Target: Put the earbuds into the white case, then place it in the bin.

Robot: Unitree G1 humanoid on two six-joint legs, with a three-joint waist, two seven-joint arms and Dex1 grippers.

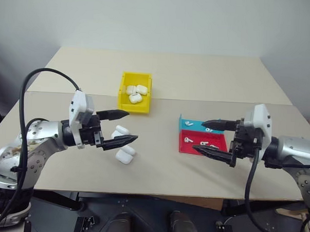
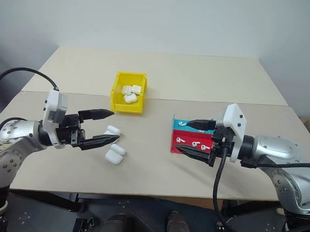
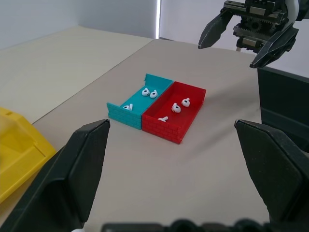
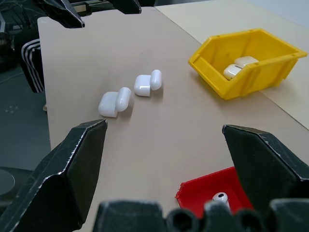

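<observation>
Both grippers wide open, empty: left gripper (image 1: 117, 127) mid-left above two open white cases (image 1: 124, 145); right gripper (image 1: 217, 139) mid-right over earbuds (image 3: 179, 105). Yellow bin (image 1: 122, 102) holds probably three cases.

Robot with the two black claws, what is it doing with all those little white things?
It is tidying earbuds into cases. Both hands are open and holding nothing: the left hand hovers by two open glossy white cases on the tan table, the right hand by the shallow red tray and cyan tray, which hold tiny white earbuds. The small yellow plastic bin already has three cases in it.
</observation>
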